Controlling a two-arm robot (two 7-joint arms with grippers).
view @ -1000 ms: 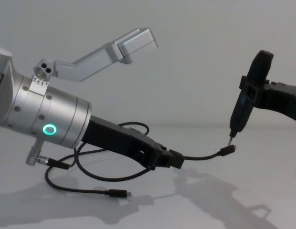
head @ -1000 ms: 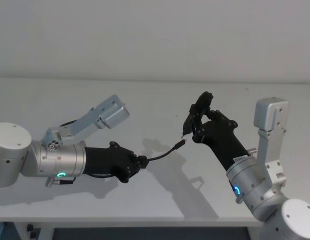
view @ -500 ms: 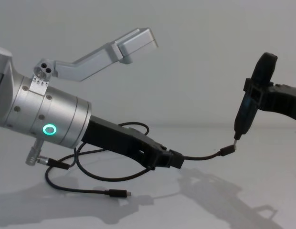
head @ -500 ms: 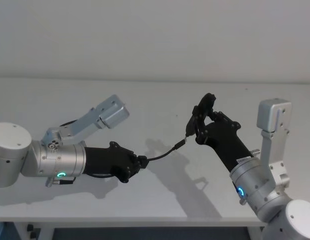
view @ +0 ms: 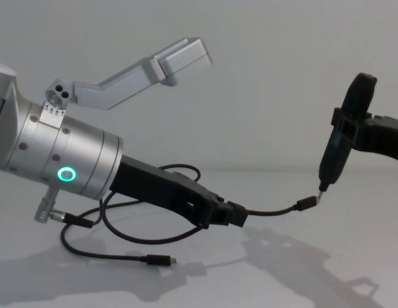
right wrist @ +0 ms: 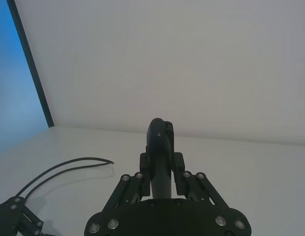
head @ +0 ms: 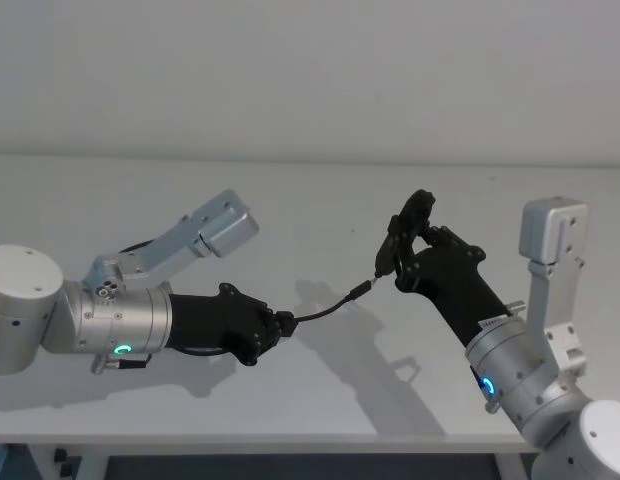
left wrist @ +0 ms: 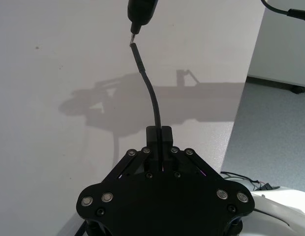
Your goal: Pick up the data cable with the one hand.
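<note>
left tool [view: 234, 215] clamped on the data cable [view: 269, 210] a short way behind its free plug, held above the white counter [head: 320, 200]. from the grip the cable's short free length runs forward and toward the robot's right, its long axis roughly in line with the left tool, ending in a plug [view: 306, 203] with a metal tip. behind the grip the rest of the cable loops back under the left arm and lies on the counter, the far plug [view: 157, 260] resting there. the right tool [head: 395, 250], closed on a dark pen-like piece, points its thin tip at the free plug, touching or just short of it; which cannot be told. the cable is judged already lifted by the left arm alone.
</note>
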